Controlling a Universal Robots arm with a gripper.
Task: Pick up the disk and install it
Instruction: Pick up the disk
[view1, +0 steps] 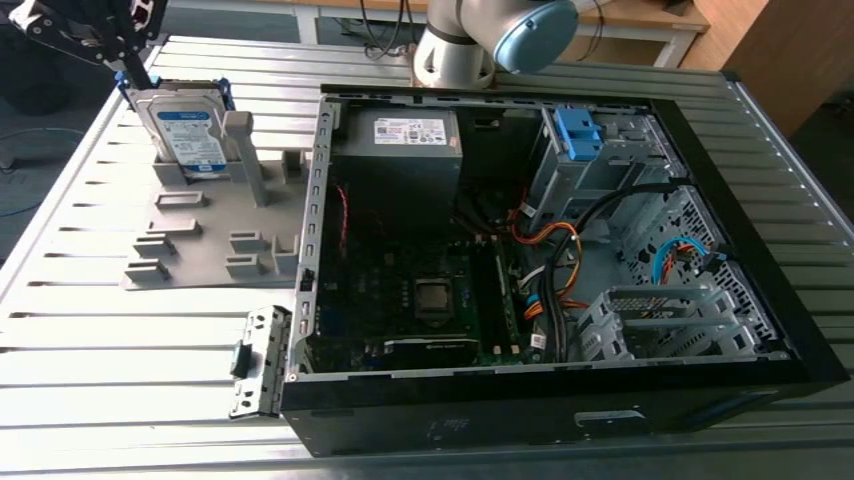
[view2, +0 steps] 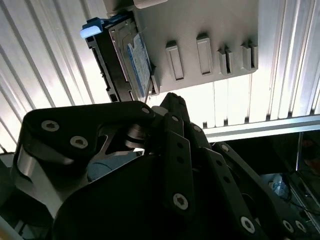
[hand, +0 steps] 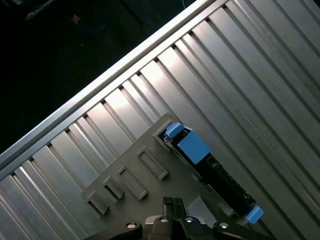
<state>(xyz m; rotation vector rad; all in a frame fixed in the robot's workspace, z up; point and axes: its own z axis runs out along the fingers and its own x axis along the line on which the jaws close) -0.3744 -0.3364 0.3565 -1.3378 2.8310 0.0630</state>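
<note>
The disk (view1: 187, 135) stands on edge in a slot of the grey holder (view1: 200, 235) at the exterior view's left. It is silver, with a white-and-blue label and a blue bracket. My gripper (view1: 134, 72) hangs just above the disk's upper corner, with its fingers together and nothing between them. In the second wrist view the gripper (view2: 170, 100) points at the disk (view2: 137, 62) from close by. In the first wrist view the fingertips (hand: 172, 205) sit over the holder (hand: 145, 185), a little apart from the disk (hand: 200, 150).
An open computer case (view1: 534, 250) lies on the slatted metal table (view1: 134, 350) at the exterior view's right. Inside it are a grey power supply (view1: 400, 140), a blue latch (view1: 577, 135), cables and a metal drive cage (view1: 654, 320). The arm's base (view1: 454, 50) stands behind it.
</note>
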